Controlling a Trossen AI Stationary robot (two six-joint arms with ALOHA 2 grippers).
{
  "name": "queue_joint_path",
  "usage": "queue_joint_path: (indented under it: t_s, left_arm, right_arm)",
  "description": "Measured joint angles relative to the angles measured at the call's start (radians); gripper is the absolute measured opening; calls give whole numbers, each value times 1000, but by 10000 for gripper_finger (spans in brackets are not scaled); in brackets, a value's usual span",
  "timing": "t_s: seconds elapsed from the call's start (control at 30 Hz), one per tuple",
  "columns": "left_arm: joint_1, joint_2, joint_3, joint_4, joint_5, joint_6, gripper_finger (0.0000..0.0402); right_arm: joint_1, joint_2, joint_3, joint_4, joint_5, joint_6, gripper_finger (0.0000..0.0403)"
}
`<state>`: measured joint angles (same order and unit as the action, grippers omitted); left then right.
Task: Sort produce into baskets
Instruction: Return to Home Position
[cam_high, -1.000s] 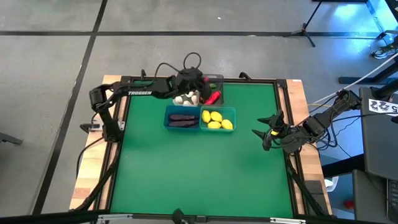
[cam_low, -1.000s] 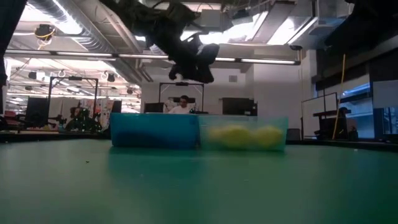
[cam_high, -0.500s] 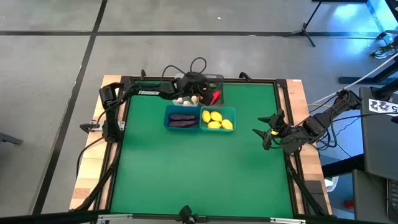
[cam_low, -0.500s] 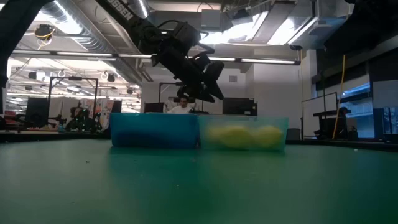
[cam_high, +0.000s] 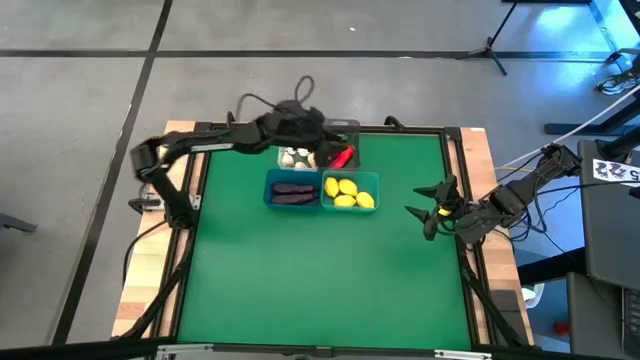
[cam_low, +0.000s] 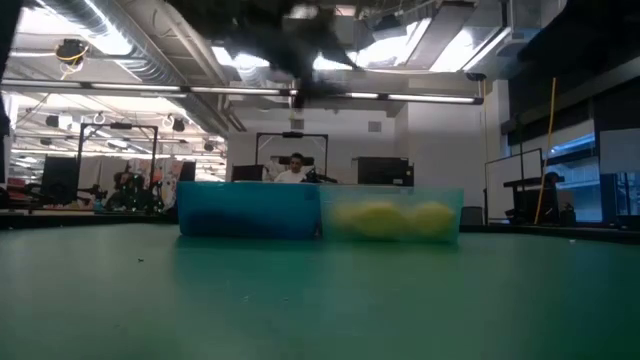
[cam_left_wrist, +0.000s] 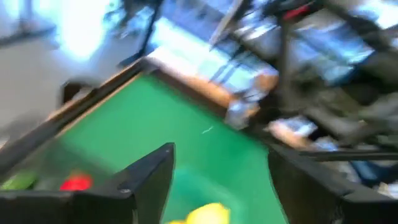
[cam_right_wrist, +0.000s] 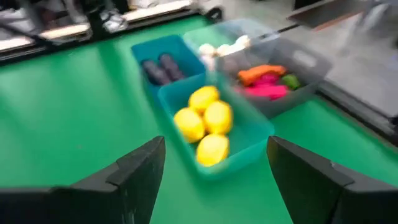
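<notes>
Well, every piece of produce I am seeing is sitting in the 4 bins, so the sort is looking finished to me. 4 lemons (cam_right_wrist: 202, 121) are filling the right teal bin (cam_right_wrist: 249, 149), and 2 eggplants (cam_right_wrist: 158, 68) are lying in the left teal bin (cam_right_wrist: 138, 53). Garlic (cam_right_wrist: 224, 45) is resting in the clear bin (cam_right_wrist: 252, 28). The carrot (cam_right_wrist: 261, 73), chili (cam_right_wrist: 267, 90) and green piece (cam_right_wrist: 289, 79) are sharing the grey bin (cam_right_wrist: 305, 62). My left gripper (cam_left_wrist: 221, 155) is hovering above the rear bins with fingers spread and carrying nothing, which suits heading home. My right gripper (cam_right_wrist: 216, 144) is waiting near the right edge of the table (cam_high: 300, 280), also spread and empty.
</notes>
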<state>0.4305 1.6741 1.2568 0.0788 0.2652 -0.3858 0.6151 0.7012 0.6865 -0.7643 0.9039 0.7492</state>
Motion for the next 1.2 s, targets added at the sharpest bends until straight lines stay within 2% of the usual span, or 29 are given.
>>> queue_joint_path:
  t_s: [0.13, 0.23, 0.3, 0.4, 0.47, 0.6, 0.73, 0.9, 1.03, 1.2]
  left_arm:
    - [-33, -185, 0, -54, 31, 88, 251]
    - [-69, -347, 0, -109, 33, 174, 251]
    - [-96, -457, -4, -155, 19, 225, 251]
    - [-143, -621, -5, -259, -65, 274, 251]
    - [-190, -718, -5, -340, -150, 308, 251]
    - [-316, -881, -40, -448, -317, 330, 251]
    - [-439, -1083, -256, -318, -426, 308, 251]
    - [-531, -1343, -603, -141, -576, 226, 251]
    - [-573, -1484, -827, -23, -604, 176, 251]
    - [-626, -1577, -1011, 79, -610, 124, 251]
  right_arm:
    - [0, -8, 0, -18, -70, -33, 280]
    - [0, -23, 2, 0, -1, 26, 280]
    - [0, -45, 3, 19, 12, -18, 280]
    - [0, -84, 1, 37, 13, -26, 280]
    - [2, -109, -4, 102, 29, -91, 280]
    - [41, -220, -38, 314, -89, -313, 280]
    - [78, -369, -141, 569, -228, -546, 280]
    - [85, -558, -275, 688, -298, -624, 280]
    - [86, -649, -359, 720, -315, -650, 280]
    - [85, -697, -423, 722, -303, -652, 280]
